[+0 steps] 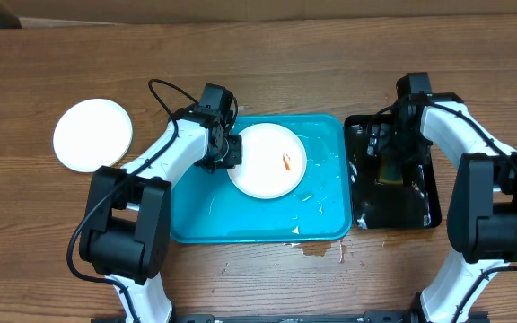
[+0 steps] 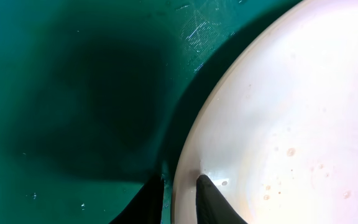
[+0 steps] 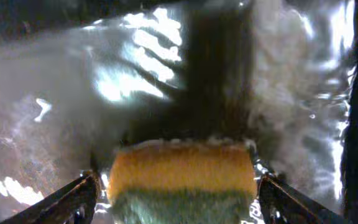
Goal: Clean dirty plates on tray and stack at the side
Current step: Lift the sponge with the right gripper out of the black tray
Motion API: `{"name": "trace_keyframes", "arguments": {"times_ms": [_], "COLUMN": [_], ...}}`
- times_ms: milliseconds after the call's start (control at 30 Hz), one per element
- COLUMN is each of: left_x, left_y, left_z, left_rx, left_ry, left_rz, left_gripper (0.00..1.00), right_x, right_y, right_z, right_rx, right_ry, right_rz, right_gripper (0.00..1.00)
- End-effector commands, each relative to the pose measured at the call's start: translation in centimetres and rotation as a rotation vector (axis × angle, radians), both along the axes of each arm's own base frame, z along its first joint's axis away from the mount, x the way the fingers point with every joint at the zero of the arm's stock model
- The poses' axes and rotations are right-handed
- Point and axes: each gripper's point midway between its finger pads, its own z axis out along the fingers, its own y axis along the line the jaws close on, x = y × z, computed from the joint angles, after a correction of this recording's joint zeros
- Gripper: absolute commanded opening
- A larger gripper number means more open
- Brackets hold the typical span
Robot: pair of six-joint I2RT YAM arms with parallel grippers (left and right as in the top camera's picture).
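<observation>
A white plate (image 1: 267,160) with a small orange smear lies in the turquoise tray (image 1: 240,224). My left gripper (image 1: 232,151) is at the plate's left rim. In the left wrist view the left gripper (image 2: 180,180) is part open at that plate (image 2: 278,124), one finger outside the rim and one inside, above the tray floor (image 2: 55,93). A second white plate (image 1: 92,135) lies on the table to the left. My right gripper (image 1: 391,166) hangs over the black tray; in its wrist view the right gripper (image 3: 179,183) is open around a yellow-green sponge (image 3: 182,174), with a gap on each side.
The narrow black tray (image 1: 420,211) stands right of the turquoise tray, and its wet floor (image 3: 73,93) shines. Water drops lie on the turquoise tray floor, and a small puddle (image 1: 317,249) is on the wood at its front edge.
</observation>
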Motion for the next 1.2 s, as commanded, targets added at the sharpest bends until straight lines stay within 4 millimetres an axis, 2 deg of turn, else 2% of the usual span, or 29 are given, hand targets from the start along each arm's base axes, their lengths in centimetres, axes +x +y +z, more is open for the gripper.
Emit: {"name": "trace_keyframes", "arguments": {"times_ms": [0, 33, 67, 100, 133, 167, 267, 433, 533, 567, 633, 700, 767, 967, 1033, 1100, 1133, 1167], "left_x": [-0.1, -0.1, 0.0, 0.0, 0.0, 0.0, 0.0, 0.0, 0.1, 0.1, 0.1, 0.2, 0.4, 0.9, 0.9, 0.9, 0.9, 0.8], "left_y": [-0.1, -0.1, -0.1, -0.1, -0.1, -0.1, -0.1, -0.1, -0.1, -0.1, -0.1, -0.1, -0.2, 0.5, 0.5, 0.5, 0.5, 0.5], "left_z": [-0.5, -0.5, -0.5, -0.5, -0.5, -0.5, -0.5, -0.5, -0.5, -0.5, -0.5, -0.5, -0.4, -0.4, -0.4, -0.4, -0.4, -0.4], "left_rx": [0.002, 0.002, 0.002, 0.002, 0.001, 0.001, 0.001, 0.001, 0.004, 0.004, 0.004, 0.003, 0.001, 0.038, 0.039, 0.04, 0.04, 0.041], "left_ry": [0.006, 0.005, 0.004, 0.003, 0.002, 0.001, 0.001, 0.001, -0.001, -0.001, -0.002, -0.006, -0.015, -0.036, -0.039, -0.039, -0.038, -0.036], "left_rz": [-0.02, -0.02, -0.02, -0.02, -0.021, -0.021, -0.021, -0.021, -0.02, -0.02, -0.02, -0.02, -0.02, -0.011, -0.011, -0.011, -0.011, -0.011], "left_gripper": [0.21, 0.21, 0.21, 0.21, 0.21, 0.22, 0.22, 0.24, 0.25, 0.26, 0.29, 0.31, 0.35, 0.45, 0.41, 0.29, 0.22, 0.16], "right_x": [-0.1, 0.0, 0.1, 0.1, 0.1, 0.1, 0.1, -1.0, -2.4, -2.8, -3.3, -3.3, -3.2, -2.9, -3.0, -3.1, -3.2, -3.2], "right_y": [0.1, 0.1, 0.1, 0.1, 0.1, 0.1, 0.1, 0.1, 0.1, 0.1, 0.1, 0.1, 0.1, 0.1, 0.1, 0.1, 0.1, 0.1], "right_z": [-1.5, -1.5, -1.5, -1.5, -1.5, -1.5, -1.5, -1.5, -1.5, -1.5, -1.5, -1.5, -1.5, -1.3, -1.3, -1.3, -1.3, -1.3], "right_rx": [0.02, 0.02, 0.02, 0.02, 0.02, 0.02, 0.019, 0.019, 0.019, 0.019, 0.018, 0.018, 0.018, 0.018, 0.018, 0.018, 0.018, 0.018], "right_ry": [0.017, 0.012, 0.009, 0.007, 0.007, 0.007, 0.008, 0.053, 0.11, 0.129, 0.147, 0.149, 0.145, 0.137, 0.139, 0.142, 0.145, 0.148], "right_rz": [-0.001, -0.001, 0.0, 0.0, -0.001, -0.001, -0.001, -0.002, -0.002, -0.002, -0.003, -0.002, -0.003, -0.002, -0.002, -0.003, -0.003, -0.003], "right_gripper": [0.68, 0.4, 0.24, 0.19, 0.62, 0.85, 0.98, 0.98, 0.88, 0.79, 0.7, 0.53, 0.43, 0.42, 0.42, 0.42, 0.37, 0.24]}}
